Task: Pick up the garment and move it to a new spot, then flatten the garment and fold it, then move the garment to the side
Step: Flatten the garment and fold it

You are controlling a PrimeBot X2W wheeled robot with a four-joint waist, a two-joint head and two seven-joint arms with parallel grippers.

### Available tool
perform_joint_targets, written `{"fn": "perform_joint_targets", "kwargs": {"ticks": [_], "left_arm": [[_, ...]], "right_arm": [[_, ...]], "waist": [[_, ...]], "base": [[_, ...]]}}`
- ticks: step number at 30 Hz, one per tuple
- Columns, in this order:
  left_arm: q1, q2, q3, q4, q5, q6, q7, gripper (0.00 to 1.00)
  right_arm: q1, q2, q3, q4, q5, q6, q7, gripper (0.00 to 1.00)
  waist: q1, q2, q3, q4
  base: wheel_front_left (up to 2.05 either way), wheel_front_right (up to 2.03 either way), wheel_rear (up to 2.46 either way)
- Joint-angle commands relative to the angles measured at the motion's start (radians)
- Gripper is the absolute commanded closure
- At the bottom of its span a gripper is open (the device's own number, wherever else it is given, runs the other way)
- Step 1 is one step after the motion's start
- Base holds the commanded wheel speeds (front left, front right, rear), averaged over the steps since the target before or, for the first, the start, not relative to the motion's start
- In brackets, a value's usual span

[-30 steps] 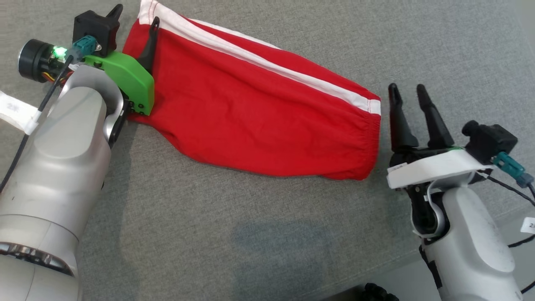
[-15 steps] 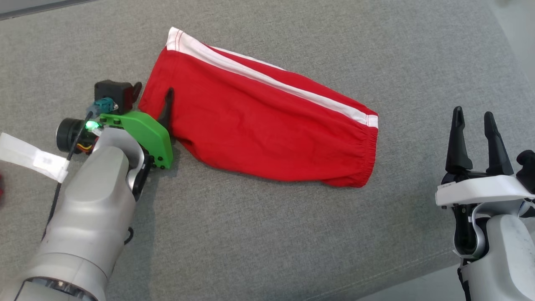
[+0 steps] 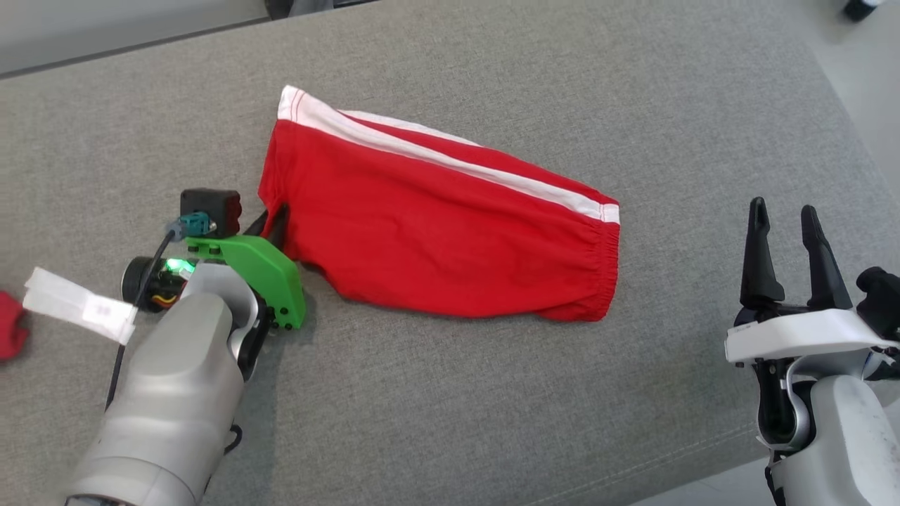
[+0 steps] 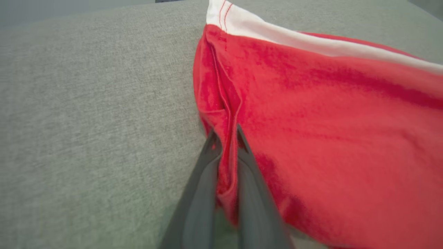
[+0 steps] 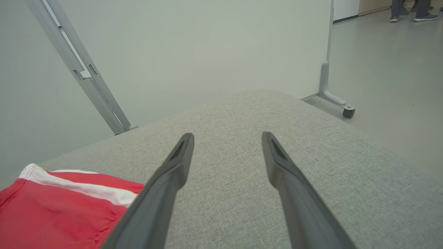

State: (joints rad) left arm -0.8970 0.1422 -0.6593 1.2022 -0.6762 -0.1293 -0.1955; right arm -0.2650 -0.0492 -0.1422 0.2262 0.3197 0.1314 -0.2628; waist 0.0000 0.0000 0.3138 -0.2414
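Straightening step: left pincer (image 4: 225,131) pinching the garment (image 3: 436,232) at its hem, right pincer (image 3: 782,207) spread, idle. Next: let go, leave it lying.

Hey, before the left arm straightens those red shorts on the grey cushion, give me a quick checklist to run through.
1. Left gripper shut on the edge of the shorts: ok.
2. Grip takes both layers of cloth: cannot tell.
3. Right gripper open, apart from the shorts: ok.
4. Nothing lying on the shorts: ok.
5. Bare cushion nearby for straightening: ok.
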Motion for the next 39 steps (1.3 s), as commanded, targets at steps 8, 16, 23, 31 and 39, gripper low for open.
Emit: {"fn": "perform_joint_targets", "kwargs": {"ticks": [8, 16, 23, 31, 39], "left_arm": [[0.160, -0.021, 0.039, 0.026, -0.049, 0.037, -0.063, 1.00], [0.307, -0.034, 0.100, -0.070, -0.037, 0.109, -0.068, 1.00], [0.461, -0.037, 0.177, -0.209, 0.018, 0.163, -0.069, 0.75], [0.558, 0.006, 0.278, -0.426, 0.177, 0.228, -0.069, 0.00], [0.699, -0.012, 0.390, -0.627, 0.321, 0.220, -0.068, 0.00]], "right_arm": [[0.091, -0.003, -0.022, 0.017, -0.005, -0.001, -0.003, 0.00], [0.146, -0.004, -0.028, 0.032, -0.029, -0.001, -0.003, 0.00], [0.167, -0.003, -0.022, 0.040, -0.055, -0.001, -0.003, 0.00], [0.159, -0.004, 0.013, 0.035, -0.074, -0.001, -0.003, 0.00], [0.090, -0.004, 0.123, 0.135, -0.089, -0.001, -0.003, 0.00]], "waist": [[0.0000, 0.0000, -0.158, 0.096], [0.0000, 0.0000, -0.246, 0.166], [0.0000, 0.0000, -0.280, 0.195], [0.0000, 0.0000, -0.287, 0.221], [0.0000, 0.0000, -0.273, 0.302]], "base": [[0.00, 0.00, 0.00], [0.00, 0.00, 0.00], [0.00, 0.00, 0.00], [0.00, 0.00, 0.00], [0.00, 0.00, 0.00]]}}
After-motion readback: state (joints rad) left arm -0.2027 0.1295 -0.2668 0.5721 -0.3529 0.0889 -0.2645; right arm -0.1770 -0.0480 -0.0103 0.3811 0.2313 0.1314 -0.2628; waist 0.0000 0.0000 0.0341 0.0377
